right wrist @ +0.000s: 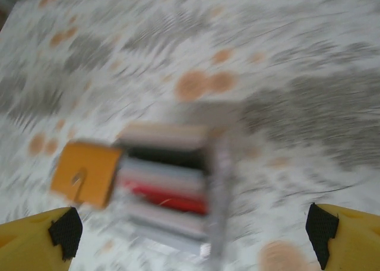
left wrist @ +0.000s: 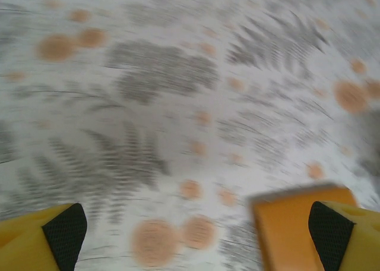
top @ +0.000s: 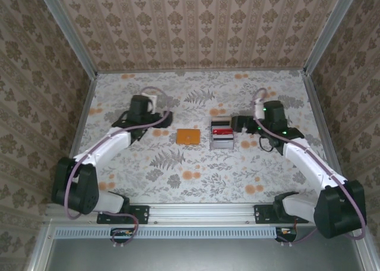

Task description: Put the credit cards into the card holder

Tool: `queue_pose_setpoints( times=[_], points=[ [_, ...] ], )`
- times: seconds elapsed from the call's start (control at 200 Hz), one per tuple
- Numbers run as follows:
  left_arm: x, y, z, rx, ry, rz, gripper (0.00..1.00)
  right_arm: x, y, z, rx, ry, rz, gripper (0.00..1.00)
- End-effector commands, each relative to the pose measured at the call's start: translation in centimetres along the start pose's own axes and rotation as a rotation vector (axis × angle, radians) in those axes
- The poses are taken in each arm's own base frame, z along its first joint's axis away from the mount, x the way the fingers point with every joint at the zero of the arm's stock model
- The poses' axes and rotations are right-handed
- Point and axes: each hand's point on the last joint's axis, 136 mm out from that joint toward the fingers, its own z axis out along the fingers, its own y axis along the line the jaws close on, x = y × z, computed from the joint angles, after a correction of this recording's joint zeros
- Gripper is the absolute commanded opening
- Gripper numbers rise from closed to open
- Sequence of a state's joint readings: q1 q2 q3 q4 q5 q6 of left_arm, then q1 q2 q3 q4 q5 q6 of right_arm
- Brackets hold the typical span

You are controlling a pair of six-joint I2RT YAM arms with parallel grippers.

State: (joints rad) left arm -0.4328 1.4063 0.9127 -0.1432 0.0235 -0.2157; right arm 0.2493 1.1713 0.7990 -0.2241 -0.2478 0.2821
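The orange card holder (top: 189, 136) lies shut and flat at the table's middle. Just to its right, the credit cards (top: 221, 131) stand on edge in a grey slotted rack (top: 222, 143). My left gripper (top: 158, 115) hovers left of the holder, open with nothing between its fingers. In the blurred left wrist view the card holder (left wrist: 288, 229) sits close to the right pad of the left gripper (left wrist: 196, 235). My right gripper (top: 237, 123) is open just right of the rack. Ahead of the right gripper (right wrist: 195, 235) I see a red card (right wrist: 169, 198), a black card (right wrist: 166, 158), pale ones, and the card holder (right wrist: 86, 173).
The table has a floral cover (top: 178, 176) and is walled in by patterned panels on three sides. A metal rail (top: 196, 211) along the near edge carries both arm bases. Both wrist views are motion-blurred.
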Motion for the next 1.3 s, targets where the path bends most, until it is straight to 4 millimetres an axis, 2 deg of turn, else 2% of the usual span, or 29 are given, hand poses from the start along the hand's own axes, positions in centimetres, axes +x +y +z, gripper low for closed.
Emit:
queue_pose_setpoints(
  times=[0.0, 0.065, 0.12, 0.135, 0.245, 0.39, 0.545, 0.64, 0.775, 1.085, 1.29],
  points=[
    [3.4, -0.3, 1.2, -0.067, 0.164, 0.052, 1.0, 1.9, 5.7, -1.2, -0.092, 0.131, -0.126, 0.99],
    [3.6, -0.2, 1.8, -0.066, 0.169, -0.005, 1.0, 2.1, 7.8, -0.8, -0.129, 0.155, -0.157, 0.97],
    [3.5, -0.2, 2.0, -0.035, 0.154, -0.074, 1.0, 2.4, 9.5, -0.1, -0.168, 0.186, -0.141, 0.9],
    [3.2, 0.6, 2.1, -0.034, 0.143, -0.108, 1.0, 2.4, 9.8, 0.1, -0.178, 0.193, -0.14, 0.89],
    [2.5, 1.5, 2.1, 0.059, 0.121, -0.259, 1.0, 4.1, 13.4, 2.0, -0.203, 0.272, -0.185, 0.85],
    [2.2, 3.2, 0.5, 0.059, 0.104, -0.343, 1.0, 6.4, 15.0, 6.2, -0.124, 0.375, -0.18, 0.73],
    [2.6, 4.5, -1.2, 0.036, 0.114, -0.379, 1.0, 7.7, 15.9, 9.3, -0.021, 0.433, -0.191, 0.69],
    [2.8, 4.9, -1.8, 0.043, 0.108, -0.4, 1.0, 8.4, 15.6, 10.6, 0.078, 0.48, -0.239, 0.67],
    [2.9, 4.8, -2.2, 0.057, 0.12, -0.395, 1.0, 9.0, 15.3, 13.0, 0.133, 0.527, -0.239, 0.63],
    [2.7, 4.2, -2.1, 0.094, 0.135, -0.35, 1.0, 9.0, 13.1, 14.9, 0.306, 0.574, -0.291, 0.56],
    [2.6, 3.7, -1.5, 0.127, 0.148, -0.35, 1.0, 9.2, 13.8, 16.7, 0.303, 0.606, -0.289, 0.53]
  ],
)
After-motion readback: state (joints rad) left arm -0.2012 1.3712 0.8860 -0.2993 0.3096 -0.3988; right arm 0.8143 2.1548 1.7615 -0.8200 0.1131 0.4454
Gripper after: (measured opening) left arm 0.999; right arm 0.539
